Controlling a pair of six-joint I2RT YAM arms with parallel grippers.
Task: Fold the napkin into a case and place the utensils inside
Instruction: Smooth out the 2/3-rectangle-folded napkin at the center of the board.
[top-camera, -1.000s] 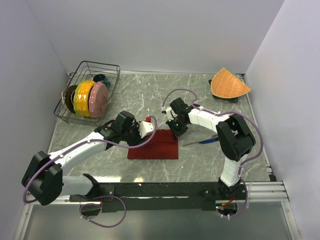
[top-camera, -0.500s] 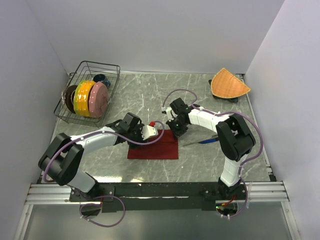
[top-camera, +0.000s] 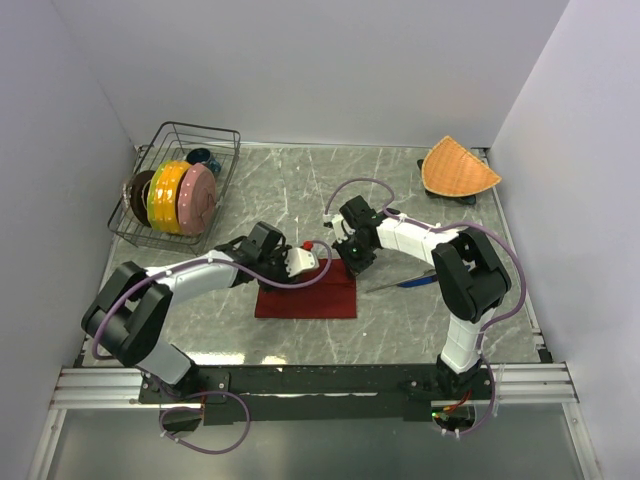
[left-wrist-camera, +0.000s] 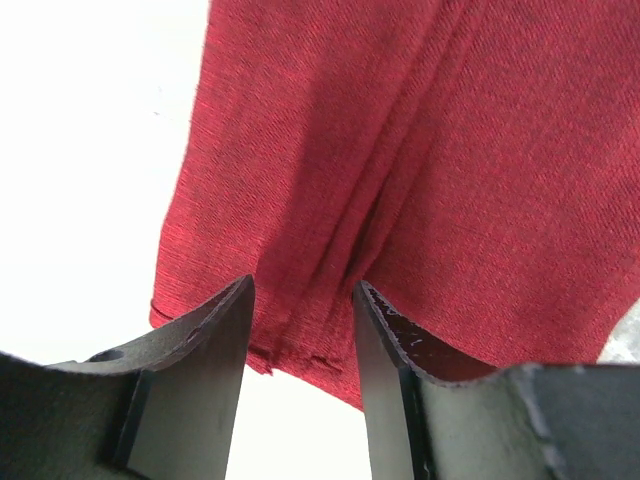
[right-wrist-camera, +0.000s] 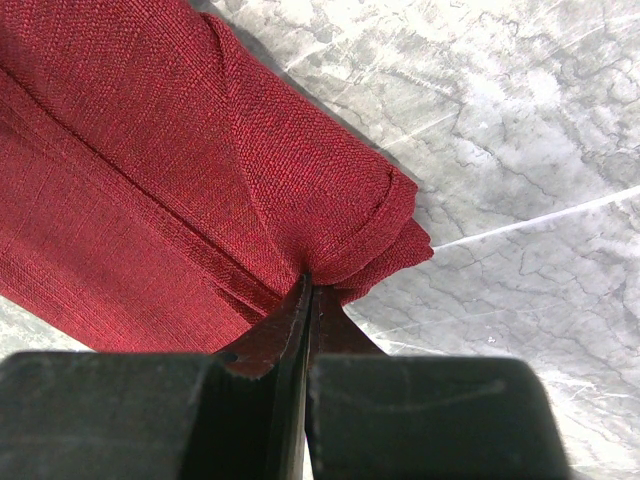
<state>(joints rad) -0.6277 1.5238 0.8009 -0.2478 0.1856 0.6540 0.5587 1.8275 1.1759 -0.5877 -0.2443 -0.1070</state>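
**Dark red rectangular cloth napkin** (top-camera: 305, 292): folded into a layered strip, lying flat on the grey marbled tabletop (top-camera: 300, 190) between the two arms. It looks soft, light and limp, and would likely sag or unfold if lifted at one point. It is best taken at a corner or folded edge, with all layers pinched together.

**Right gripper** (right-wrist-camera: 308, 285): fingers (right-wrist-camera: 265, 345) pressed together on the napkin's bunched far-right corner.

**Left gripper** (left-wrist-camera: 300, 290): fingers (left-wrist-camera: 200, 340) spread at the napkin's left edge, one either side of a raised crease, not visibly clamping it.

**Slender blue-purple knife** (top-camera: 414, 281) and **slim silver metal fork** (top-camera: 381, 288): together just right of the napkin and outside it. Both look rigid, thin and probably slippery, so a grip across the handle suits them.

**Black wire dish rack** (top-camera: 228, 140): well to the napkin's far left. It holds a pink plate (top-camera: 201, 196), an orange plate (top-camera: 173, 196), a yellow-green plate (top-camera: 157, 198) and a dark plate (top-camera: 140, 196), all on edge, with a dark teal cup (top-camera: 203, 158) behind them.

**Orange woven fan-shaped mat** (top-camera: 458, 168): well to the napkin's far right.
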